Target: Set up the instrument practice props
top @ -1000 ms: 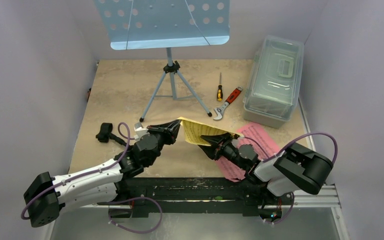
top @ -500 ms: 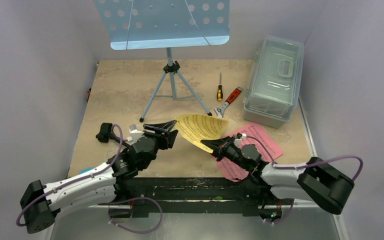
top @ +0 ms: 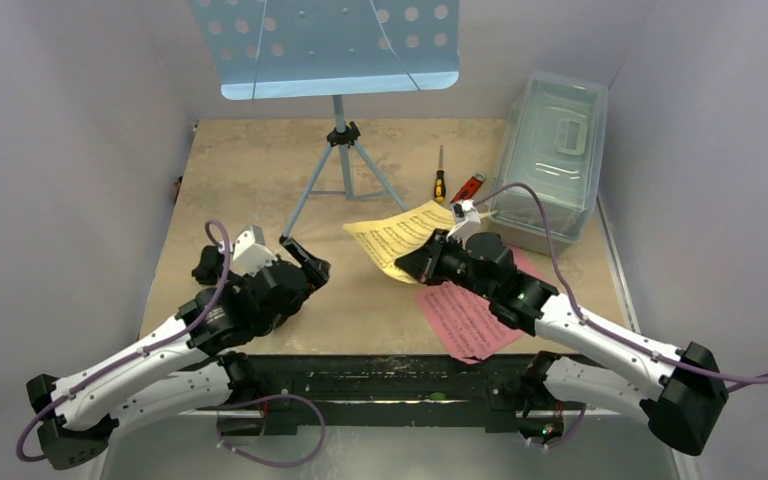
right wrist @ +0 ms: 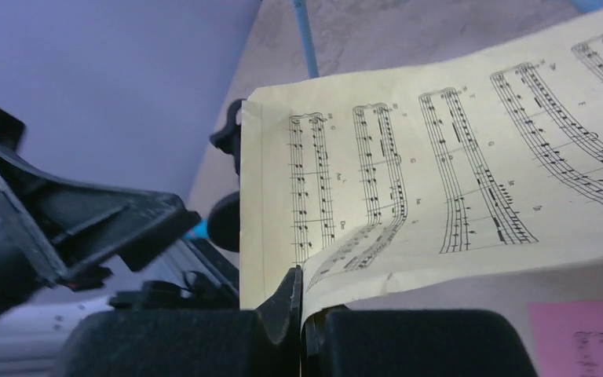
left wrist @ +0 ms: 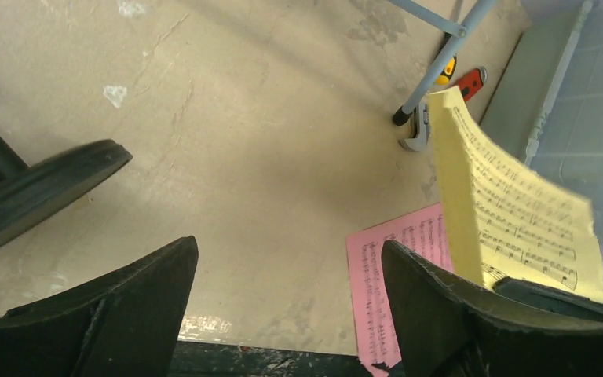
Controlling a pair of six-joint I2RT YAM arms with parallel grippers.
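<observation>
The light blue perforated music stand [top: 325,45] rises on its tripod legs [top: 343,170] at the back of the table. My right gripper [top: 407,265] [right wrist: 298,275] is shut on the near edge of the yellow sheet-music page [top: 400,235] [right wrist: 440,181], which hangs bent above the table. The pink page [top: 465,315] [left wrist: 392,267] lies flat under the right arm. My left gripper [top: 307,255] [left wrist: 289,243] stands open over bare table to the left of the yellow page [left wrist: 510,212], with nothing between its fingers. The black round-base mic stand [top: 207,265] [left wrist: 39,188] lies beside the left arm.
A screwdriver [top: 439,180] and a red-handled wrench [top: 467,187] lie right of the tripod. A clear lidded box [top: 548,160] [left wrist: 589,118] fills the back right corner. Grey walls close in on both sides.
My left gripper opened, let go of the yellow page and drew back left. My right gripper shut on the page and carried it up towards the back.
</observation>
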